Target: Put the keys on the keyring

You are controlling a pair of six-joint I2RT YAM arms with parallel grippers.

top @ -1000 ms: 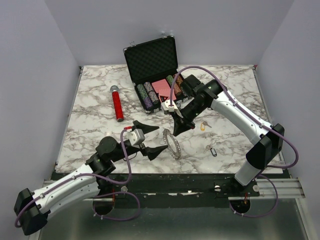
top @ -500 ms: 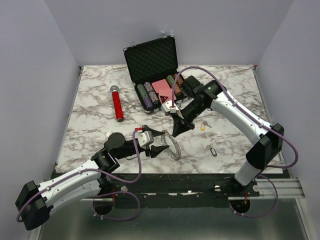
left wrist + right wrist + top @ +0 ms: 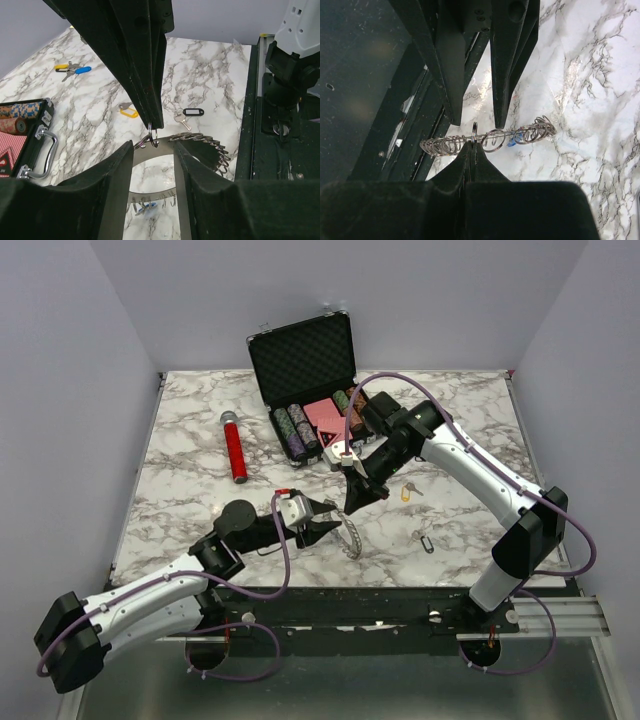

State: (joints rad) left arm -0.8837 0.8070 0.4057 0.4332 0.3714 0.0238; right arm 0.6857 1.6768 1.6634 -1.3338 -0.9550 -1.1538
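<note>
One keyring (image 3: pixel 353 538) within left pincer (image 3: pixel 333 524), under right pincer (image 3: pixel 351 509).

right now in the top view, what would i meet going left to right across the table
red cylinder → keyring → yellow-tagged key → black-tagged key
</note>
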